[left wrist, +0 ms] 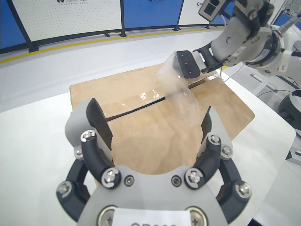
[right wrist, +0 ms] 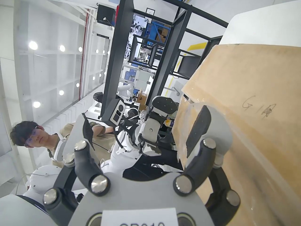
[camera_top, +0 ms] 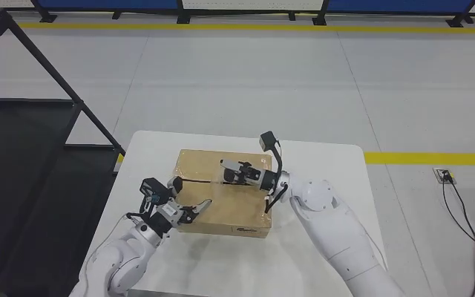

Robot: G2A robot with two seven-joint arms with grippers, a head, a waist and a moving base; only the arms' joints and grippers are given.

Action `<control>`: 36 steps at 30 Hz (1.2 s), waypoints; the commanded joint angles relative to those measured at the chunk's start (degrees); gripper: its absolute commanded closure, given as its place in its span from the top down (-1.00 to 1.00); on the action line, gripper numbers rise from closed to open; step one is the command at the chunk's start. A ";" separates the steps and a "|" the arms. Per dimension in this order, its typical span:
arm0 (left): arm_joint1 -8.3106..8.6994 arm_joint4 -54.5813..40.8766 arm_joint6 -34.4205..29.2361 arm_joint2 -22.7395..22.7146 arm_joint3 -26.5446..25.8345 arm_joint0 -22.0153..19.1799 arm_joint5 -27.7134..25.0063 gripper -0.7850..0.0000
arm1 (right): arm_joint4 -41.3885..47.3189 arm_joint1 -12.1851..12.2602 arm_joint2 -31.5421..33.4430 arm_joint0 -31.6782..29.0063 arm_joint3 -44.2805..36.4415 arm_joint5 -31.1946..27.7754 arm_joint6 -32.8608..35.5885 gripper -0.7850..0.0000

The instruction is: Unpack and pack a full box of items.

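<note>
While the brown cardboard box (camera_top: 194, 165) sits in the middle of the white table (camera_top: 152, 160) with its top flaps folded flat, both arms lean in over it from the robot's side.

The left arm comes in low from the near left, its forearm angled up toward the box. The left gripper (camera_top: 191, 211) hovers just over the box's near edge, close to the left corner. Its jaws are spread wide with nothing between them (the left wrist view shows bare cardboard in the gap).

The right arm bends in from the near right, with its wrist laid almost level across the lid. The right gripper (camera_top: 225, 171) points toward the robot's left and hangs over the dark seam (left wrist: 136, 109) between the two top flaps. Its jaws are parted too: one sits close beside the lid and the other is lifted well clear of it.

A strip of clear plastic tape (left wrist: 178, 90) rises from the seam. One end is down on the cardboard, and the other clings to the black pad of the jaw nearer the lid. The tape is stuck to that pad and not pinched between the two. I cannot tell whether that jaw touches the cardboard itself.

The two grippers are near each other over the lid but apart.
</note>
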 commanded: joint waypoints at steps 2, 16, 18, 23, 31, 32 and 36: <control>-0.01 3.01 1.64 0.42 -0.09 -0.02 -0.68 1.00 | 0.29 -0.15 -0.27 0.50 0.65 -0.18 -0.13 1.00; -0.58 14.54 8.48 3.51 2.20 -1.70 1.80 1.00 | 1.91 -0.78 -1.09 2.76 3.74 -0.85 0.04 1.00; -0.72 15.55 9.42 4.06 2.56 -2.16 2.17 1.00 | 1.98 -0.84 -1.19 3.03 4.14 -0.85 0.21 1.00; -0.93 18.52 11.25 4.99 3.09 -3.03 2.59 0.77 | 2.46 -0.97 -1.30 3.50 4.90 -1.06 0.62 1.00; -1.28 22.93 13.27 6.37 3.75 -3.95 3.96 -0.41 | 2.91 -1.17 -1.50 4.22 5.88 -1.26 1.24 1.00; -1.31 23.41 13.47 6.48 3.85 -4.04 4.07 -0.47 | 2.95 -1.19 -1.51 4.31 6.00 -1.27 1.29 1.00; -1.47 24.37 14.03 6.76 4.09 -4.24 4.62 -0.62 | 3.08 -1.27 -1.61 4.63 6.47 -1.31 1.66 1.00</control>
